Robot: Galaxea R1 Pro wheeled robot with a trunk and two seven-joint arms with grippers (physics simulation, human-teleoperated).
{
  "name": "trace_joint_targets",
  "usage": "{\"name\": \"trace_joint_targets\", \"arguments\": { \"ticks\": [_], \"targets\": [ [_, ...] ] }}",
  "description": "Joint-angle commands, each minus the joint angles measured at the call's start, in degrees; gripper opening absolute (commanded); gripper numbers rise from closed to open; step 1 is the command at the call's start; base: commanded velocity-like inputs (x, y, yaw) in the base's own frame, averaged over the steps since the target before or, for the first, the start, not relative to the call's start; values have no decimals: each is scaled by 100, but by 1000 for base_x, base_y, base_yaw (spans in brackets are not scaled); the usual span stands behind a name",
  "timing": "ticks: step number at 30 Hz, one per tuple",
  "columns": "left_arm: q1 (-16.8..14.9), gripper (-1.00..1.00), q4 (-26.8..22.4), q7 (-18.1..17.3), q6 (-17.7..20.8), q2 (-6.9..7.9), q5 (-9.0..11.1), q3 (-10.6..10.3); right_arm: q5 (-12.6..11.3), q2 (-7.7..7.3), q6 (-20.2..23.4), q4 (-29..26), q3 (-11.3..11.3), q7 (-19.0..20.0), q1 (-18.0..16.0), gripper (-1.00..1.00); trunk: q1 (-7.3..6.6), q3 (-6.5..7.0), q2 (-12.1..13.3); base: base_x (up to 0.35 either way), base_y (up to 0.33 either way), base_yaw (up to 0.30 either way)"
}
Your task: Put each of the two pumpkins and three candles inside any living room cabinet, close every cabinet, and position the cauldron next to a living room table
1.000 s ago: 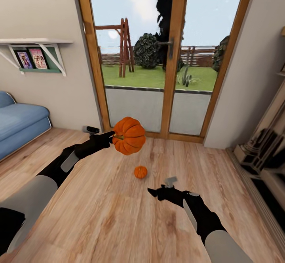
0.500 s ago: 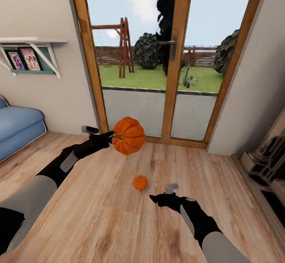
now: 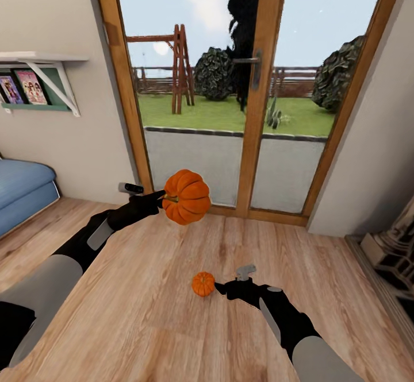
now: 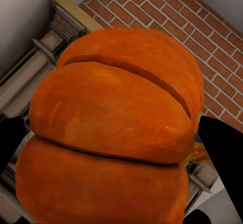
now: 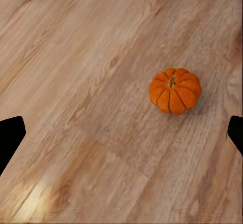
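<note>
over at the far left a blue sofa (image 3: pixel 20 189) sits against the wall, with a white shelf (image 3: pixel 40 60) of picture books above it. the left arm reaches forward from there, and the left gripper (image 3: pixel 163 199) is clamped on a bright orange pumpkin (image 3: pixel 186 196), holding it up in the air well above the wood floor (image 3: pixel 144 324), in front of the glass doors (image 3: pixel 241 95) with their wooden frame. from the left wrist camera that pumpkin (image 4: pixel 111 128) bulges between the two dark fingers (image 4: pixel 223 148), touching them on both sides, with a brick surface (image 4: pixel 202 27) and pale carved woodwork (image 4: pixel 40 62) behind it. just right of centre and nearer, the second pumpkin (image 3: pixel 203 284) sits on the floor, stem up, much lower than the held one. the right gripper (image 3: pixel 225 289) is just beside it, to its right, close but i cannot tell if it is touching. from the right wrist camera the pumpkin on the floor (image 5: pixel 175 90) lies ahead of the spread fingers (image 5: pixel 10 135), which stand wide apart with nothing between them. at the far right edge of the room some pale carved woodwork (image 3: pixel 394 250) stands by the wall.
</note>
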Motion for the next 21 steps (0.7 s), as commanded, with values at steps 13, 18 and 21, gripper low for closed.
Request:
{"name": "trace_joint_targets", "arguments": {
  "ticks": [13,18,21],
  "targets": [
    [0,-100,-2,5,-4,0,6,10,-1,0,-164,6,15,-9,0,100,0,0,0,338,0,0],
    [0,-100,-2,3,-4,0,6,10,-6,0,-169,6,13,-16,0,100,0,0,0,338,0,0],
    [2,-100,-2,7,-4,0,6,10,-9,0,-170,10,12,-17,0,100,0,0,0,338,0,0]
  ]
}}
